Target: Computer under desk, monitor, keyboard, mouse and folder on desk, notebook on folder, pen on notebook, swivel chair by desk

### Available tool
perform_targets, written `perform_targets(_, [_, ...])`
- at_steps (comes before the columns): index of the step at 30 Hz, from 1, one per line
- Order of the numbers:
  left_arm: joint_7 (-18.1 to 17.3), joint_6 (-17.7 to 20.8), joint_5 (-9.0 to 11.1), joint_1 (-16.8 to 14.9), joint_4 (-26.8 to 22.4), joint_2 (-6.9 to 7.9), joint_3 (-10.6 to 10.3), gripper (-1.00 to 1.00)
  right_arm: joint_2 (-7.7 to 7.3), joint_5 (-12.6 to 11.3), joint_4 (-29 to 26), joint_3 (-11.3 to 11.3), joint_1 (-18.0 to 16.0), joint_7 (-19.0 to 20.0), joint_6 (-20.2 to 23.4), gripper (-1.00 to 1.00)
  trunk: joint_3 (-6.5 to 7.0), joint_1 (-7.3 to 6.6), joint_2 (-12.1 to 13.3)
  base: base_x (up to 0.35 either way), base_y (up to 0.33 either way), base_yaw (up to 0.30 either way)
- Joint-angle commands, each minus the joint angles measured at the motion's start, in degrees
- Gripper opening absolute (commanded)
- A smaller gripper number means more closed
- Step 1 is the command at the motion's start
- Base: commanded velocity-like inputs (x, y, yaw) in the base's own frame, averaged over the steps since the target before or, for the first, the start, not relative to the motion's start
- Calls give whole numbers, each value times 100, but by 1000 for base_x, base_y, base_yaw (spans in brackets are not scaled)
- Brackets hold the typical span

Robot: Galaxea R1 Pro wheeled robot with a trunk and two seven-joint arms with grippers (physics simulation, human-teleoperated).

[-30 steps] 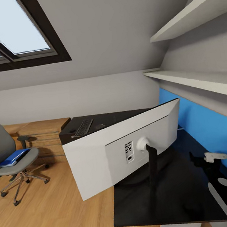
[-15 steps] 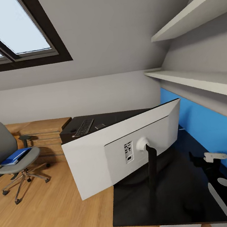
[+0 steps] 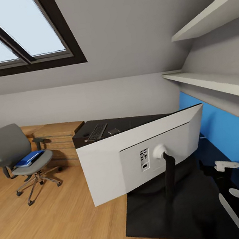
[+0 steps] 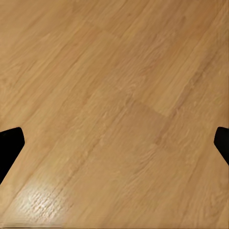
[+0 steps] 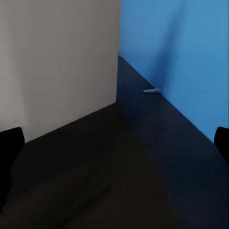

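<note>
One monitor (image 3: 140, 158), one keyboard (image 3: 97, 131)

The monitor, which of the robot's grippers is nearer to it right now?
Right. The right gripper hangs open over the black desk, facing the monitor white back. The left gripper hangs open above the wooden floor, off the desk's edge.

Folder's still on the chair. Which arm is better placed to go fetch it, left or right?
Left, probably. The folder lies on the swivel chair at the robot's left, and the left gripper hangs open over bare floor. The right gripper sits over the desk behind the monitor.
</note>
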Motion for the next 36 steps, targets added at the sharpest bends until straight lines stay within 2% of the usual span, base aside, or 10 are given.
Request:
perform_targets(1, [9, -24, 60, -5, 4, 2, -15, 100, -4, -19, 27, 12, -2, -11, -49, 100, -7, 0, -4, 7, -115, 153])
perform_targets(17, [4, -34, 60, -5, 4, 9, -9, 100, 5, 64, 50, 15, -2, -5, -67, 100, -7, 0, -4, 41, -66, 28])
perform_targets(27, [0, -31, 60, -5, 4, 7, -10, 100, 13, 95, 50, 13, -2, -10, -69, 100, 11, 0, -4, 203, -125, 51])
perform_targets(36, [0, -37, 60, -5, 4, 7, -9, 100, 14, 95, 50, 13, -2, -8, -67, 100, 38, 0, -4, 51, -65, 95])
